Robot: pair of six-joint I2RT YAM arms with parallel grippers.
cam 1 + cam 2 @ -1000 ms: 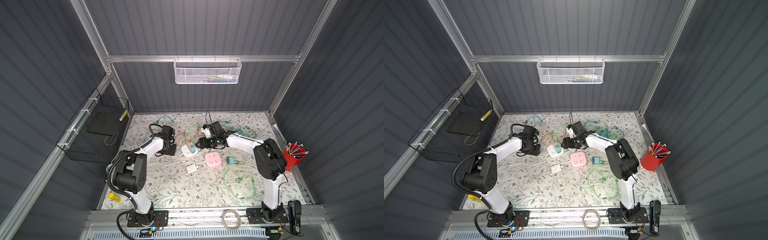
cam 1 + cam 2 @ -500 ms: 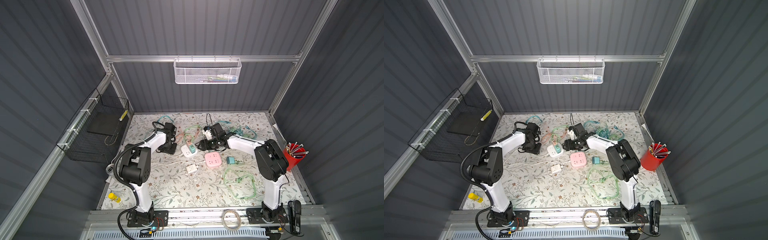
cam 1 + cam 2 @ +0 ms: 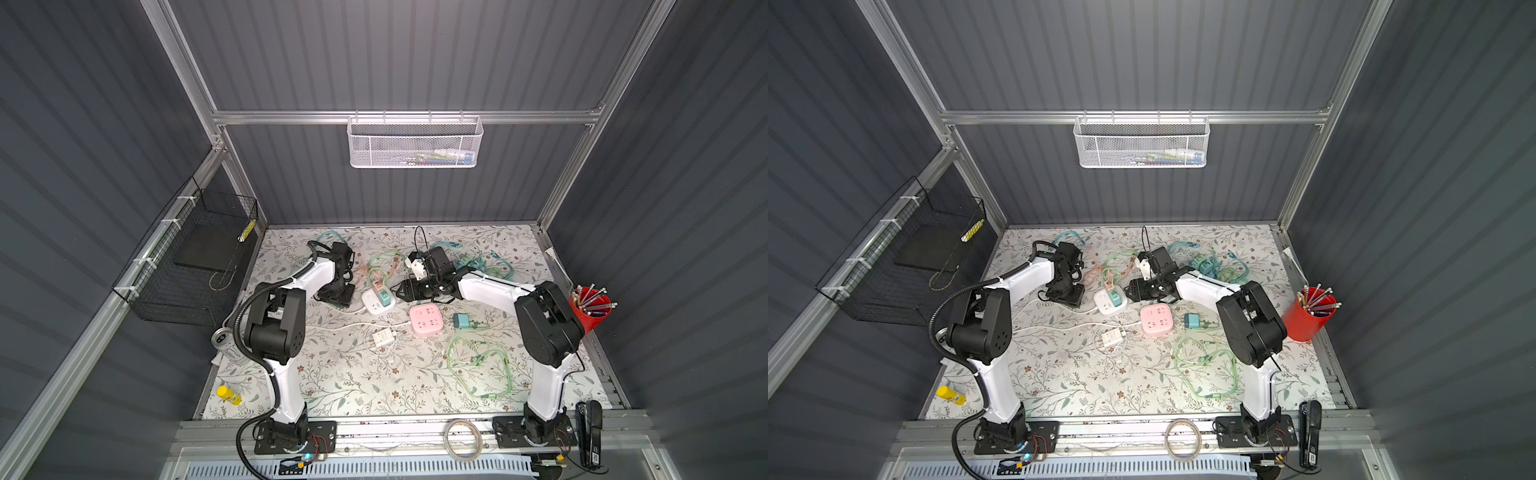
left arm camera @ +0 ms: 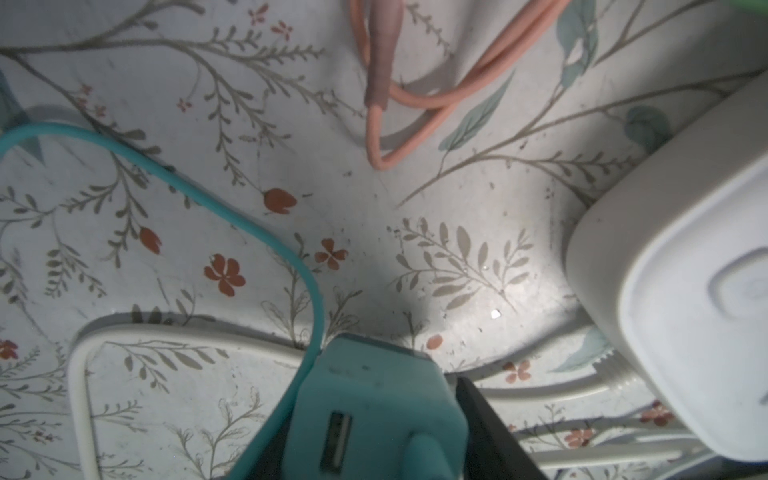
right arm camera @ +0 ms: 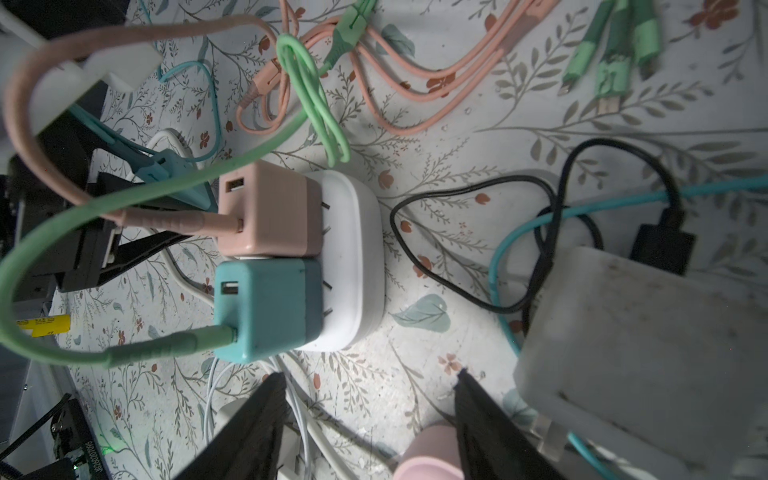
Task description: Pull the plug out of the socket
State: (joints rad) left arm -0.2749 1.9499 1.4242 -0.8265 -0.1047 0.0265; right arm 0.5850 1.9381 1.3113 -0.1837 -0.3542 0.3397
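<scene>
The right gripper (image 5: 370,372), jaws apart and empty at the lower middle of its wrist view, faces the white socket (image 5: 357,249) at centre, where the pink plug (image 5: 270,212) and teal plug (image 5: 266,311) sit plugged in, so I judge this the approach step, and the next move calls for clamping one plug squarely and pulling straight out.

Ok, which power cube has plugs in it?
The white cube: a pink adapter and a teal adapter sit in it. The pink cube has none.

right hand (image 5: 370,376) low, agape
</scene>
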